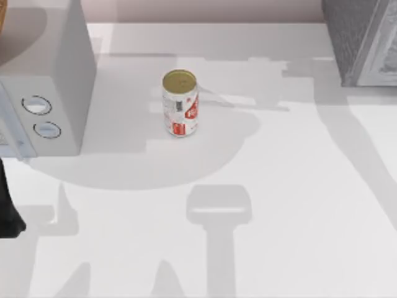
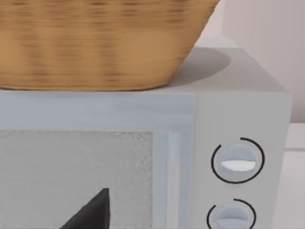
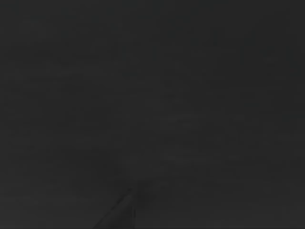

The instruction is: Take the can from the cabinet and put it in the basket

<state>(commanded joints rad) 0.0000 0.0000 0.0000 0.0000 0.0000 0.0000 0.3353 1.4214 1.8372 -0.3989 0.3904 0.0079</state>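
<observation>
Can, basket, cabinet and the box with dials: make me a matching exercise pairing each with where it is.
Things:
1. can
2. basket
3. cabinet
4. light grey box with two dials

Places:
A. far right corner of the table
B. on top of the dial box
C. upright on the table, mid-table
D. left side of the table

Pairs: 1-C, 2-B, 3-A, 4-D

White table (image 1: 298, 205) filled the top view, crossed by soft grey shadows, with a pale pinkish wall (image 1: 205, 9) along its far edge. A smooth light grey box with two round dials (image 1: 56, 81) stood at the table's left; in the left wrist view its front showed a speckled panel (image 2: 71, 176) beside the dials, and the same pale wall ran behind it. Right wrist view was dark.
</observation>
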